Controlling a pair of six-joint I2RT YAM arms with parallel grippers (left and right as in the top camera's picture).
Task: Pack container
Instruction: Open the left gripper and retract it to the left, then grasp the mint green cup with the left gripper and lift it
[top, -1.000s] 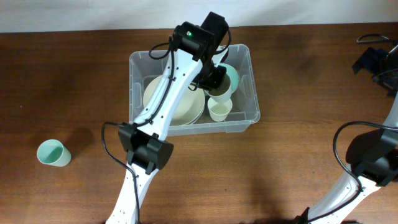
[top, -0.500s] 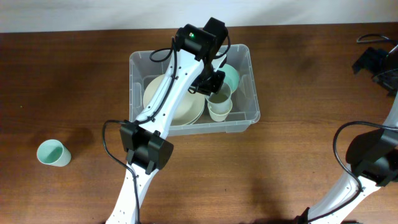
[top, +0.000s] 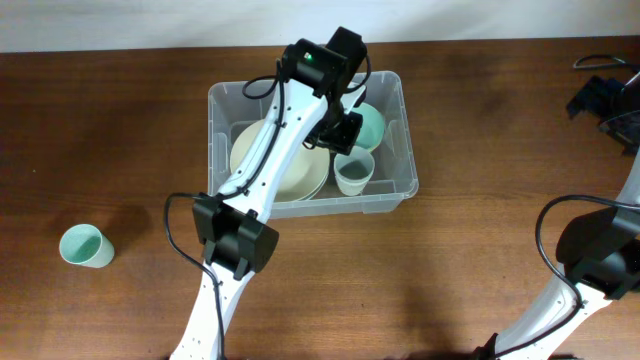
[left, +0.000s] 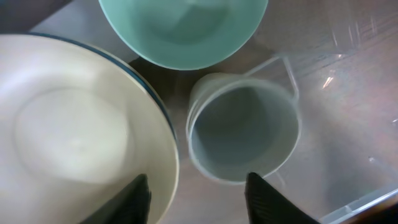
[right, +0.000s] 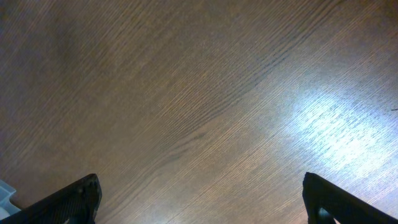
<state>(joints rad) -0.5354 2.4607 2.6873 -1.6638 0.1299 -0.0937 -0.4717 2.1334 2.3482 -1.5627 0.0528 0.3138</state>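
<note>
A: Where is the container (top: 214, 150)?
B: On the worktop (top: 480, 250), holding a cream plate (top: 280, 170), a mint bowl (top: 372, 125) and a pale cup (left: 242, 130).
A: And the left tool (left: 199, 196)?
B: Over that cup, released.
A: The right tool (right: 202, 202)?
B: Spread wide, off at the worktop's right edge.

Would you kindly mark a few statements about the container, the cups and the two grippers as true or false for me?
1. The green bowl lies inside the container. True.
2. The left gripper is clamped on the pale cup. False: its fingers stand apart above the cup, which sits free in the container.
3. A green cup stands on the table, outside the container. True.
4. The right gripper holds a plate. False: it is open over bare table and holds nothing.
</note>
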